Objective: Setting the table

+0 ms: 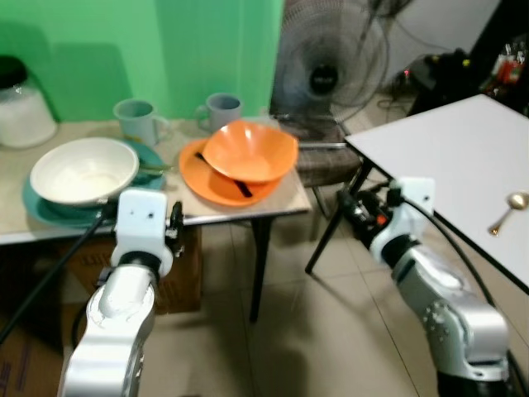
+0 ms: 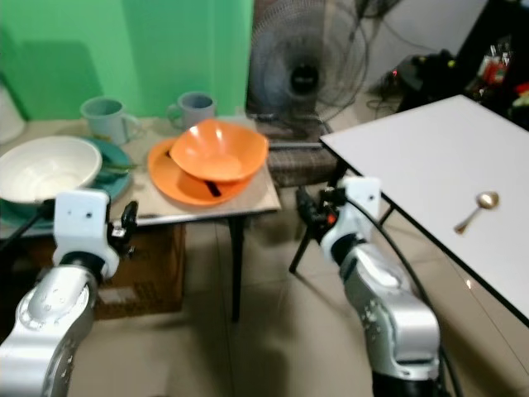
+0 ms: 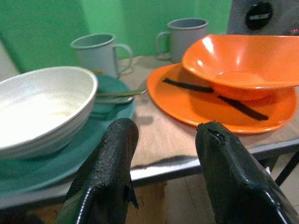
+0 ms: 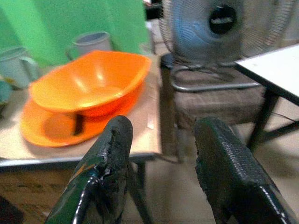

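Note:
An orange bowl point(image 1: 250, 151) rests tilted on an orange plate point(image 1: 198, 180), with a black utensil point(image 1: 241, 188) under it. A white bowl point(image 1: 83, 169) sits on a teal plate point(image 1: 40, 207) to the left. Behind them stand two grey-blue mugs point(image 1: 136, 120) point(image 1: 221, 109). All are on a low beige table point(image 1: 291, 197). A gold spoon point(image 1: 508, 211) lies on the white table point(image 1: 455, 149) at the right. My left gripper point(image 3: 163, 135) is open and empty, just before the beige table's front edge. My right gripper point(image 4: 161, 135) is open and empty, in the gap between the two tables.
A standing fan point(image 1: 326, 70) sits on a chair behind the gap between the tables. A glass jar point(image 1: 21, 103) stands at the far left. A cardboard box point(image 1: 178, 281) is under the beige table. Tiled floor lies ahead.

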Robot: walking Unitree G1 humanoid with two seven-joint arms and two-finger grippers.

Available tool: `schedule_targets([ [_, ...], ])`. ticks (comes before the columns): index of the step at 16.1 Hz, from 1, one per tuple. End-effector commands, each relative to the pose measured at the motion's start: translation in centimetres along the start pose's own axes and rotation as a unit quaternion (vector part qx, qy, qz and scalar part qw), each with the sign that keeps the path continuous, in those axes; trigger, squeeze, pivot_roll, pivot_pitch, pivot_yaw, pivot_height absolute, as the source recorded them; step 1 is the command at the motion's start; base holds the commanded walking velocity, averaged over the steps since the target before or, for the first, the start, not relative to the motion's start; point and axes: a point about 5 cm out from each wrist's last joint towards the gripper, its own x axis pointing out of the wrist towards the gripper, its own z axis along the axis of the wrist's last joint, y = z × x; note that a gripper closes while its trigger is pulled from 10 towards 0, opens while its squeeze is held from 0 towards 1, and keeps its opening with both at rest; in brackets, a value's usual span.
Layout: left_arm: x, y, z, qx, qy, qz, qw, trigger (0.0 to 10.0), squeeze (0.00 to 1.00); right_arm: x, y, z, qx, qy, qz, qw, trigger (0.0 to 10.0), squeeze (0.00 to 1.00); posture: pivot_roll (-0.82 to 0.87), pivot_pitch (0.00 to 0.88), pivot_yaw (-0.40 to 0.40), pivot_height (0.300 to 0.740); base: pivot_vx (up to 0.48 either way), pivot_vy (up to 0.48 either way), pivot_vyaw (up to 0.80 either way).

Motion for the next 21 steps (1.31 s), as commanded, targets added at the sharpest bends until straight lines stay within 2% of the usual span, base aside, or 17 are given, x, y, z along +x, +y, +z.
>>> schedule_targets([
  [1,-0.4,0.4,0.4,-0.017,-0.015,0.002,1.0,10.0,0.0,0.1,0.3,0.2,-0.023,0.01,0.01,1.0,10.0,0.0,-0.02,0.06,-0.075,0.74,0.0,0.0,0.0],
  [3,-0.5,0.5,0.3,-0.018,-0.011,0.008,1.0,10.0,0.0,-0.3,0.4,0.3,-0.027,0.013,0.014,0.999,10.0,0.0,-0.02,0.071,-0.081,0.74,0.0,0.0,0.0],
  [4,-0.5,0.4,0.1,-0.022,0.006,-0.002,1.0,10.0,0.82,-0.3,0.3,0.1,-0.027,0.015,0.012,0.999,10.0,0.0,-0.01,0.081,-0.077,0.74,0.0,0.0,0.0],
  [5,-0.4,0.3,0.1,-0.015,0.008,-0.005,1.0,10.0,1.0,-0.2,0.3,-0.2,-0.023,0.018,0.005,1.0,10.0,0.1,-0.01,0.071,-0.079,0.74,0.0,0.0,0.0],
  [6,-0.4,0.3,0.3,-0.01,0.002,-0.003,1.0,10.0,1.0,-0.2,0.3,-0.3,-0.021,0.02,0.001,1.0,10.0,0.1,-0.01,0.07,-0.079,0.74,0.0,0.0,0.0],
  [7,-0.2,0.4,0.8,-0.003,-0.011,-0.01,1.0,10.0,1.0,-0.2,0.5,-0.4,0.007,0.013,-0.003,1.0,10.0,1.0,-0.01,0.065,-0.072,0.74,0.0,0.0,0.0],
  [9,0.1,0.5,0.8,0.001,-0.012,-0.016,1.0,10.0,1.0,-0.1,1.0,-0.7,0.005,0.014,-0.007,1.0,10.0,1.0,-0.01,0.055,-0.069,0.74,0.0,0.0,0.0],
  [11,0.5,0.5,1.0,0.003,-0.015,-0.02,1.0,10.0,1.0,-0.1,1.5,-0.6,-0.016,0.01,0.004,1.0,10.0,1.0,-0.02,0.055,-0.072,0.74,0.0,0.0,0.0],
  [16,0.8,0.0,1.3,0.006,-0.026,-0.027,0.999,10.0,1.0,0.5,0.8,0.2,-0.027,-0.003,-0.009,1.0,10.0,1.0,-0.03,0.039,-0.081,0.74,0.0,0.0,0.64],
  [21,1.1,-0.1,1.5,0.013,-0.033,-0.035,0.999,10.0,1.0,0.7,0.8,0.5,-0.019,-0.013,-0.009,1.0,10.0,1.0,-0.02,0.014,-0.077,0.74,0.0,0.0,0.0],
])
